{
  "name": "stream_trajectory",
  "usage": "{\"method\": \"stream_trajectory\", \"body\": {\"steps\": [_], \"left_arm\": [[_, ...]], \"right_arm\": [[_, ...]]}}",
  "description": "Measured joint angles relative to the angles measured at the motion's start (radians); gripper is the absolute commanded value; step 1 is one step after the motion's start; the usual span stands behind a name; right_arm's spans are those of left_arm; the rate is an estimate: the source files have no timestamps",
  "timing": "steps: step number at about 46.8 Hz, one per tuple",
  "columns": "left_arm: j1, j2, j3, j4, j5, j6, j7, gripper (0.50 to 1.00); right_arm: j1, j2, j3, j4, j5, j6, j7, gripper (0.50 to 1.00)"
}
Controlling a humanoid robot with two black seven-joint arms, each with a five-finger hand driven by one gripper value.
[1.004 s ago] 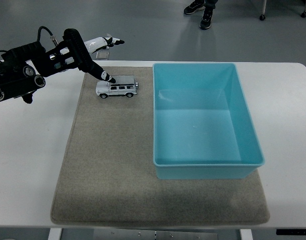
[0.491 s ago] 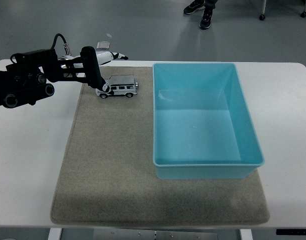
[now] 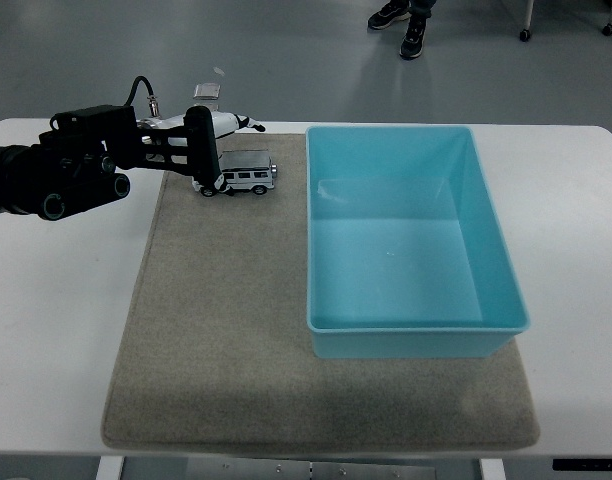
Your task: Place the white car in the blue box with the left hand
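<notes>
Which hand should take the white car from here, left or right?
Left. The left hand is already at the white car on the mat's far left, fingers curling around its front end. The right arm isn't in view. The blue box sits just right of the car.

The white car (image 3: pixel 245 173) has a glossy, painted-looking body with silvery, metallic highlights along its side and dark, shiny windows. It stands on a grey-brown mat (image 3: pixel 216 330) of matt cloth with a fine, felt-like, slightly rough weave. On the mat, right of the car, the blue box (image 3: pixel 411 240) looks like smooth moulded plastic, its floor giving a soft, semi-gloss sheen. Under the mat, the white table (image 3: pixel 56 300) is smooth and matt. Left of the car, the left hand (image 3: pixel 201 150) shows matt black hard casing with glossy white finger shells.
</notes>
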Motion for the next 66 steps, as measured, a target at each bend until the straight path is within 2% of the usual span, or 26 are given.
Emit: {"method": "stream_trajectory", "body": {"steps": [12, 17, 19, 25, 39, 45, 54, 56, 66], "left_arm": [[0.008, -0.029, 0.027, 0.024, 0.001, -0.002, 0.0, 0.851], [0.008, -0.033, 0.036, 0.025, 0.001, -0.002, 0.002, 0.816], [0.008, -0.033, 0.037, 0.025, 0.001, -0.002, 0.004, 0.786], [0.009, -0.038, 0.038, 0.025, 0.001, -0.002, 0.021, 0.778], [0.01, -0.039, 0.046, 0.026, 0.002, -0.002, 0.022, 0.735], [0.01, -0.039, 0.055, 0.026, 0.005, -0.002, 0.025, 0.626], [0.006, -0.039, 0.055, 0.046, 0.006, -0.002, 0.074, 0.54], [0.005, -0.039, 0.055, 0.046, 0.006, -0.002, 0.073, 0.5], [0.004, -0.038, 0.052, 0.029, 0.006, -0.015, 0.061, 0.5]], "right_arm": [[0.0, 0.0, 0.0, 0.0, 0.0, 0.0, 0.0, 0.936], [0.0, 0.0, 0.0, 0.0, 0.0, 0.0, 0.0, 0.936], [0.0, 0.0, 0.0, 0.0, 0.0, 0.0, 0.0, 0.936], [0.0, 0.0, 0.0, 0.0, 0.0, 0.0, 0.0, 0.936], [0.0, 0.0, 0.0, 0.0, 0.0, 0.0, 0.0, 0.936], [0.0, 0.0, 0.001, 0.0, 0.0, 0.0, 0.0, 0.936], [0.0, 0.0, 0.0, 0.0, 0.0, 0.0, 0.0, 0.936], [0.0, 0.0, 0.0, 0.0, 0.0, 0.0, 0.0, 0.936], [0.0, 0.0, 0.0, 0.0, 0.0, 0.0, 0.0, 0.936]]}}
